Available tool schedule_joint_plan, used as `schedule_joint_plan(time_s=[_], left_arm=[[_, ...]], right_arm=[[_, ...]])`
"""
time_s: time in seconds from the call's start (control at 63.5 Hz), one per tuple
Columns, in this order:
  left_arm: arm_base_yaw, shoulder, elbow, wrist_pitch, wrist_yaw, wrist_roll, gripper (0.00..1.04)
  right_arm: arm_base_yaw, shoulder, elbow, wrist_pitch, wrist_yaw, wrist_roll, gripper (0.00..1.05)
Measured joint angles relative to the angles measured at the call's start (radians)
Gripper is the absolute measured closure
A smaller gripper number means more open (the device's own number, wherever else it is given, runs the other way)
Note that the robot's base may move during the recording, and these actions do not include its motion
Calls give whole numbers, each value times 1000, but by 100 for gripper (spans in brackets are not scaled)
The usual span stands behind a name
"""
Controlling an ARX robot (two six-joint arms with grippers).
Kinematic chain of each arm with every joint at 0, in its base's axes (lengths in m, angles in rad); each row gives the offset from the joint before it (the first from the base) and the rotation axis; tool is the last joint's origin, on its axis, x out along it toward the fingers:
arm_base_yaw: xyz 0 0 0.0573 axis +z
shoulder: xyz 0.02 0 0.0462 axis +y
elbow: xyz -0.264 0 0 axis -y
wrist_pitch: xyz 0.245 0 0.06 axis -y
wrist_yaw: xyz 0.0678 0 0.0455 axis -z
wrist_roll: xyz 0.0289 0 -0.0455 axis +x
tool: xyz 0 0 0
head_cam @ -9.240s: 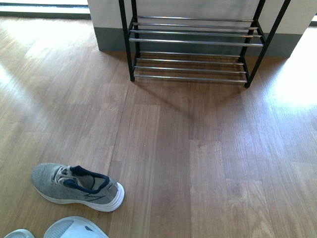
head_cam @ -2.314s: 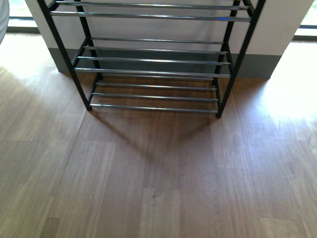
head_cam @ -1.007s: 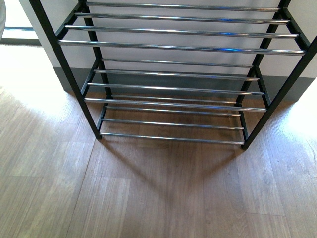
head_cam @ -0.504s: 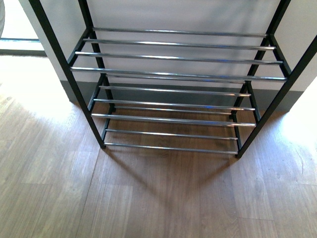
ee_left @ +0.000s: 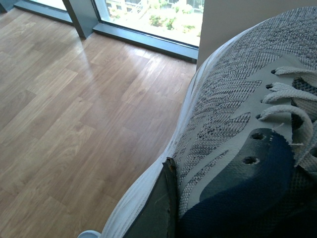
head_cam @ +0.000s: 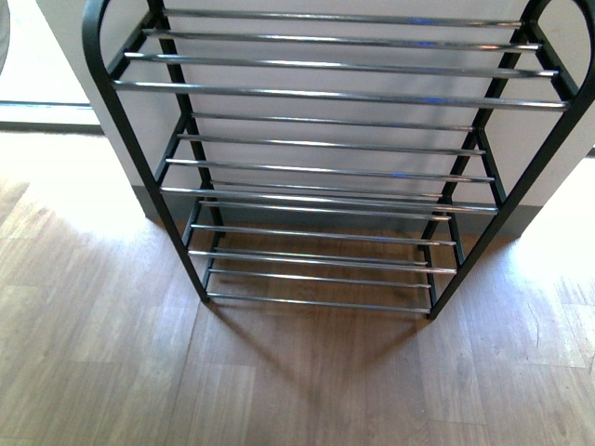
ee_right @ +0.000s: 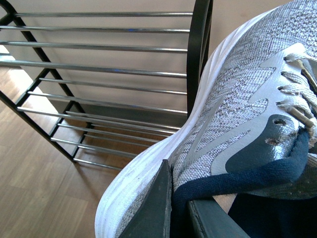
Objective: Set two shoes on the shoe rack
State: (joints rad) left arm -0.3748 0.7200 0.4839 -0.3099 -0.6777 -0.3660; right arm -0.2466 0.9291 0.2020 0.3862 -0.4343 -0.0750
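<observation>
The shoe rack with black frame and chrome bars stands against the wall, filling the front view; its tiers hold nothing in view. Only a sliver of a held shoe shows at the left edge of the front view. My left gripper is shut on a grey knit sneaker by its navy collar, held above the wood floor. My right gripper is shut on the other grey knit sneaker by its navy collar, held beside the rack, near its black upright. Part of a light blue slide shows at the bottom edge of the left wrist view.
Wood floor lies in front of the rack. A white wall with a grey skirting stands behind it. A floor-level window with a dark frame shows in the left wrist view.
The front view has closed in on the rack and risen, so the rounded top of its frame now shows. The sneaker and slides seen on the floor earlier no longer show on the floor in that view.
</observation>
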Motion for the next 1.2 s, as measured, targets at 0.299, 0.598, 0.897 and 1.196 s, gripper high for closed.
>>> schedule_joint_plan(time_s=[0.299,0.598,0.897,1.196], left_arm=[[0,0,1,0,-2,0,103],[0,0,1,0,0,0,103],[0,0,1,0,1,0,103],[0,0,1,0,0,0,103]], right_arm=[[0,0,0,0,-1,0,103],[154,97,47,161,96,88,103],[577,444,346,110,475,27,103],[678,788,581,102,650,-166,103]])
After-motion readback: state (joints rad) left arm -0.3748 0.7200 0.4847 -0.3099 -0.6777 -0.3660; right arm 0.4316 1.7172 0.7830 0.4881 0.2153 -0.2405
